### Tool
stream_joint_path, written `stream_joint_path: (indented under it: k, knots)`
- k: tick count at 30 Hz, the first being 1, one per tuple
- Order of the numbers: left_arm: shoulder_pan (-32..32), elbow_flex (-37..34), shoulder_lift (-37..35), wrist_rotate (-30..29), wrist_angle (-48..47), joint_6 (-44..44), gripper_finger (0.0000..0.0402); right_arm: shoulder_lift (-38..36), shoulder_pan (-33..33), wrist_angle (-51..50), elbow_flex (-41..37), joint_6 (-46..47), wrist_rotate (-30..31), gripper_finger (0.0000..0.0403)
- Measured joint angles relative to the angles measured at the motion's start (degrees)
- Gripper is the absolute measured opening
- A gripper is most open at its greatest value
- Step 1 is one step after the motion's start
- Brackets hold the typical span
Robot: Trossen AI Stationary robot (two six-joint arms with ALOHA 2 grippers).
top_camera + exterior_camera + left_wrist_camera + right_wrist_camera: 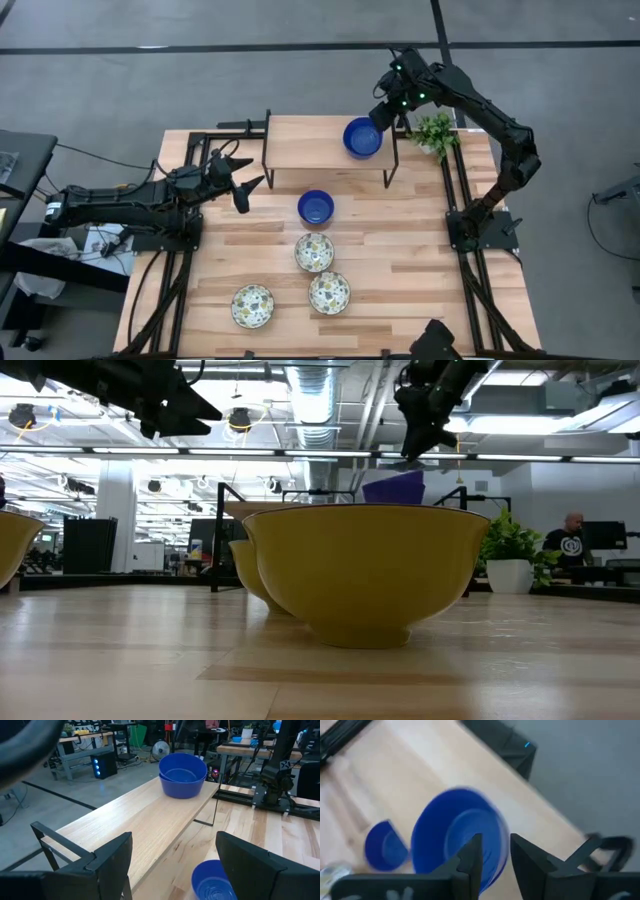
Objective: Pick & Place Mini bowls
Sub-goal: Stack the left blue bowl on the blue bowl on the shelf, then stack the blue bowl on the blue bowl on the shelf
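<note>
Blue bowls [362,138] sit stacked on the far shelf [300,145]; your right gripper [384,112] fingers are slightly parted just above, gripping nothing. Next, lift clear; left gripper [243,186] waits partly open.

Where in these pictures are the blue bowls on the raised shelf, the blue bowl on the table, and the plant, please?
Blue bowls on the shelf [362,138]: high view, inside of the top bowl.
Blue bowl on the table [315,207]: high view, its inside.
Plant [435,132]: high view, its leaves.

**What the views withhold**

In the right wrist view motion blur smears the stacked blue bowls [455,837] just beyond the right end effector [495,852]. In the low view a yellow-sided bowl [365,570] hides most of the shelf below that end effector.
</note>
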Motion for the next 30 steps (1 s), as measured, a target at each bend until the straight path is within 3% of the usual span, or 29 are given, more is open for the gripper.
stream_joint_path:
  k: [4,7,30]
  knots:
    - [-0.01,0.00,0.00,0.00,0.00,0.00,0.0285,0.73,-0.97,-1.57,-1.06,-1.43,-6.10,0.0036]
    - [-0.04,0.00,0.00,0.00,0.00,0.00,0.0285,1.21,-1.46,-2.17,-1.19,-2.65,-7.42,0.0007]
    - [-0.04,0.00,0.04,0.00,-0.02,0.00,0.0285,5.47,-2.43,-1.22,-1.17,-3.52,-9.12,0.0001]
